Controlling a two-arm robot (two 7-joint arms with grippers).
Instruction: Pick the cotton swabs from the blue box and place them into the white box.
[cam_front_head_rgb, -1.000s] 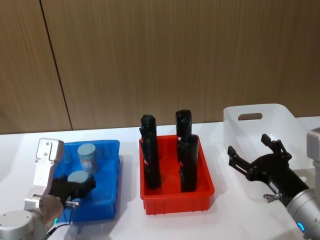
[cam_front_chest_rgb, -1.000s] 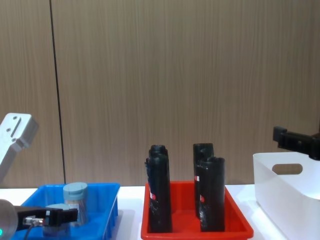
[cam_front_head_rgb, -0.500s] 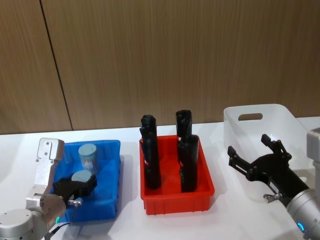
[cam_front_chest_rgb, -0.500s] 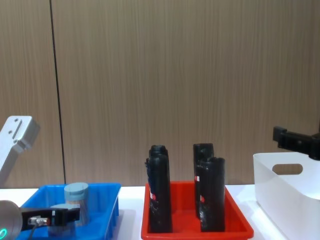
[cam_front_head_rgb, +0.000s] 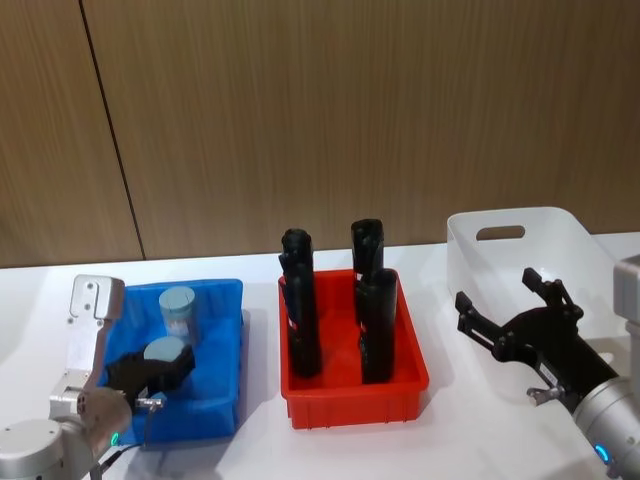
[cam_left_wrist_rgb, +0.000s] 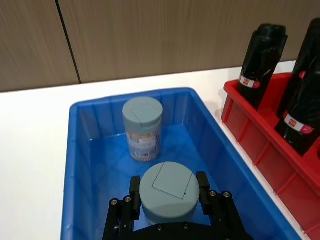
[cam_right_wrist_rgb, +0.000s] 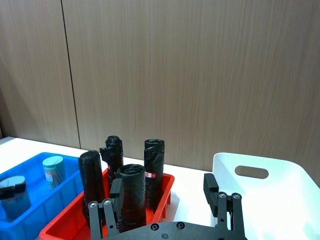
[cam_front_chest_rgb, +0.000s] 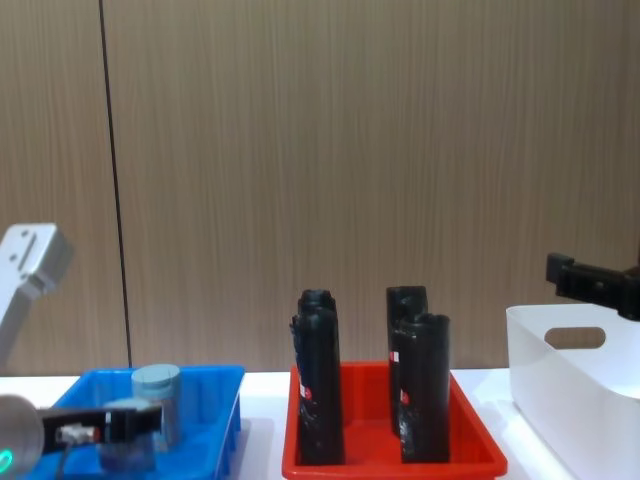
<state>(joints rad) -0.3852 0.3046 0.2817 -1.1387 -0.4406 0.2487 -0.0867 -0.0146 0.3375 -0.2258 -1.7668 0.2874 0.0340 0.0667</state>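
Observation:
The blue box (cam_front_head_rgb: 222, 398) sits at the table's left with two cotton swab jars in it. My left gripper (cam_front_head_rgb: 150, 372) is shut on the nearer jar (cam_left_wrist_rgb: 169, 191), its fingers (cam_left_wrist_rgb: 134, 189) pressed against both sides of the grey-blue lid. The other jar (cam_left_wrist_rgb: 143, 128) stands upright just behind it, also seen as a jar (cam_front_head_rgb: 178, 311) near the box's back wall. From the chest, the left gripper (cam_front_chest_rgb: 108, 426) holds its jar (cam_front_chest_rgb: 127, 428) low inside the blue box (cam_front_chest_rgb: 218, 398). The white box (cam_front_head_rgb: 525, 252) stands at the far right. My right gripper (cam_front_head_rgb: 512, 322) hovers open in front of it.
A red tray (cam_front_head_rgb: 352, 400) with several tall black rolls of plastic bags stands between the blue box and the white box. The white box (cam_right_wrist_rgb: 280, 200) shows beside the red tray (cam_right_wrist_rgb: 65, 222). A wooden wall closes off the back.
My left gripper with its jar has edged slightly right, and the blue box has slid a little right with it. The right arm has not moved.

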